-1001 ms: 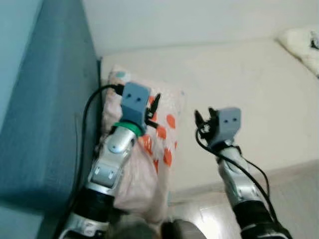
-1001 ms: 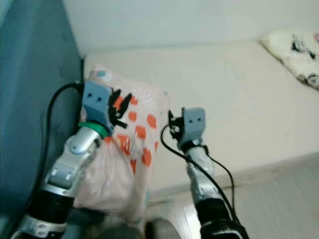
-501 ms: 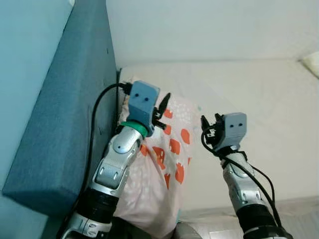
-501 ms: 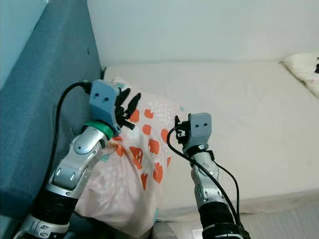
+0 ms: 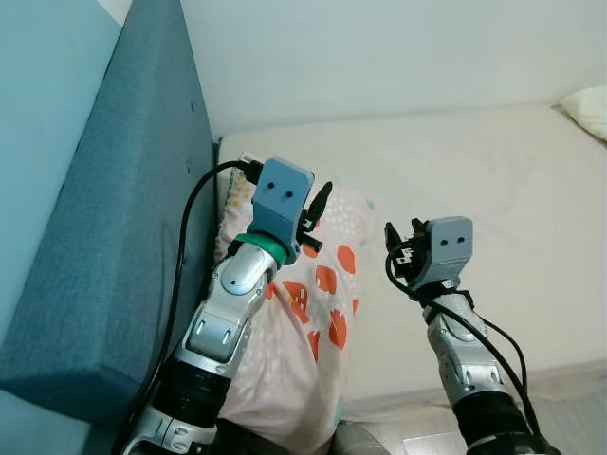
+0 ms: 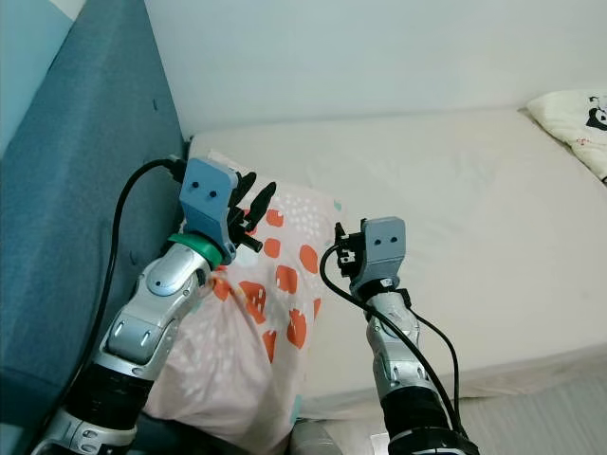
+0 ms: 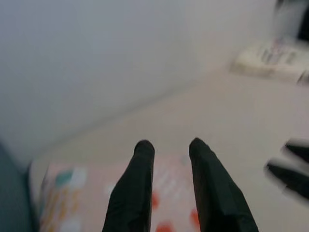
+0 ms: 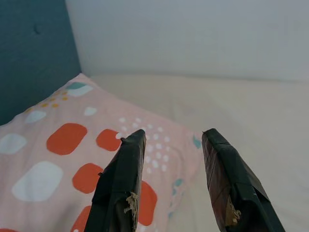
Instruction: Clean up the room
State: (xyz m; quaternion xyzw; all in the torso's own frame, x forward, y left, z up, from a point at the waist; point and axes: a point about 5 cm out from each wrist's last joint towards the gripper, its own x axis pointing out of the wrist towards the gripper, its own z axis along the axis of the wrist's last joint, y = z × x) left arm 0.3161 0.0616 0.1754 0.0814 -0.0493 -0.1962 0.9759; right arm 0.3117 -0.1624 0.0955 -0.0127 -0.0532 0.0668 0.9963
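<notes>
A pink pillow (image 5: 322,313) with orange spots lies on the cream mattress (image 5: 493,180), its long side against the blue headboard (image 5: 114,246) and its near end hanging over the bed's edge. My left gripper (image 5: 316,204) hovers open just above the pillow's far half; the left wrist view shows nothing between its fingers (image 7: 140,164), with the pillow (image 7: 77,198) below. My right gripper (image 5: 400,235) stands open beside the pillow's right edge, above the mattress. In the right wrist view the spotted pillow (image 8: 72,150) lies beyond its fingers (image 8: 126,164), untouched.
A second, white patterned pillow (image 6: 577,116) lies at the mattress's far right. A white wall (image 5: 379,57) rises behind the bed. A strip of light floor (image 6: 550,417) shows at the bed's near edge, bottom right.
The camera has risen and swung, so the whole scene has shifted. Both grippers stay open and keep about the same place relative to the pillow, which has not visibly moved.
</notes>
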